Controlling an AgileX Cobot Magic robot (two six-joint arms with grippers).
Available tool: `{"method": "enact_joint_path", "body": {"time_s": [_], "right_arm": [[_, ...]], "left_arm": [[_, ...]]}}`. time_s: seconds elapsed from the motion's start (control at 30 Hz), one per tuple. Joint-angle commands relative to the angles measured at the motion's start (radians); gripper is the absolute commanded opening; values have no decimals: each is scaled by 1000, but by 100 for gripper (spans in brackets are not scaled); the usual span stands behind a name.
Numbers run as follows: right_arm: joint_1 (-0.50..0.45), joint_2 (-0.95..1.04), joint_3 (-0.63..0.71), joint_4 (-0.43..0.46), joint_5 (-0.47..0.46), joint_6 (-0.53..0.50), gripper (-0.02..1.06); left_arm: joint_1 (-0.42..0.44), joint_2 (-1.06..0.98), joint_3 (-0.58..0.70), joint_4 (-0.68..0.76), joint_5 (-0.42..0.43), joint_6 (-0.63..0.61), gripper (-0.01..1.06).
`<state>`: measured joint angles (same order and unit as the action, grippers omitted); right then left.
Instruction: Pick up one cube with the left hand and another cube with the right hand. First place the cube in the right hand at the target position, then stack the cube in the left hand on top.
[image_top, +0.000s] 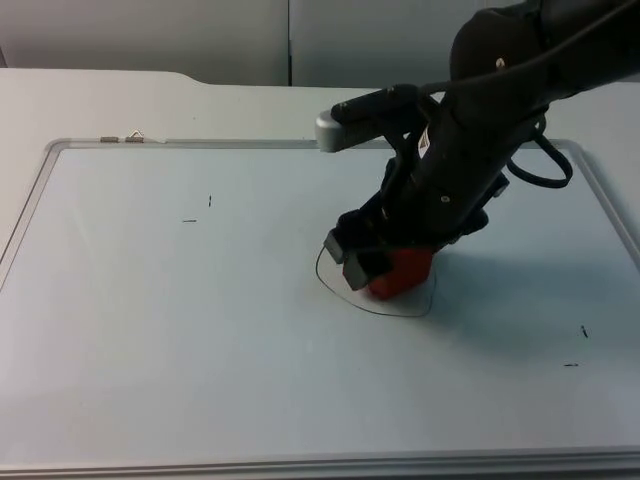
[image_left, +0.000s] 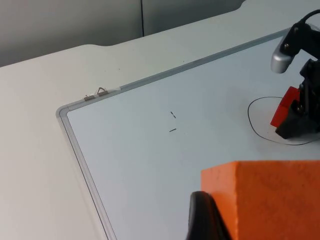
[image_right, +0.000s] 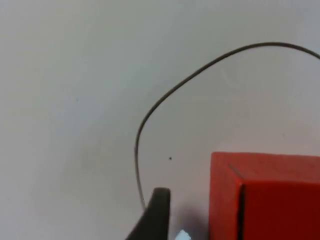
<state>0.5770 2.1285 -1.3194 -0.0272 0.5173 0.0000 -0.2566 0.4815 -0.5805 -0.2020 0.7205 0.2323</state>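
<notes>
The right hand (image_top: 375, 268) is down on the whiteboard (image_top: 150, 330) that lies on the counter (image_top: 100, 100), its fingers opening around the red cube (image_top: 402, 272), which sits inside the drawn circle (image_top: 330, 285) with its base on or just above the board, I cannot tell which. In the left wrist view, the left hand (image_left: 210, 220) grips the orange cube (image_left: 270, 200) above the board, well apart from the circle, on the side of the two small pen marks (image_left: 172, 122).
</notes>
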Motion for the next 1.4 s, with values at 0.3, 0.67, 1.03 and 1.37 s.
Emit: {"method": "enact_joint_path", "body": {"time_s": [0.3, 0.67, 1.03, 1.37], "right_arm": [[4, -232, -1, 2, -12, -47, 92], [4, -810, 2, 2, 13, -191, 92], [4, -1209, 18, -21, 177, -214, 92], [4, -1474, 277, -23, -9, -207, 92]], "left_arm": [[-8, -7, 2, -5, -20, -3, 0], [-8, -7, 2, -6, -20, 0, 0], [-8, -7, 2, -1, -20, 0, 0], [-8, -7, 2, -2, -32, 28, 0]]}}
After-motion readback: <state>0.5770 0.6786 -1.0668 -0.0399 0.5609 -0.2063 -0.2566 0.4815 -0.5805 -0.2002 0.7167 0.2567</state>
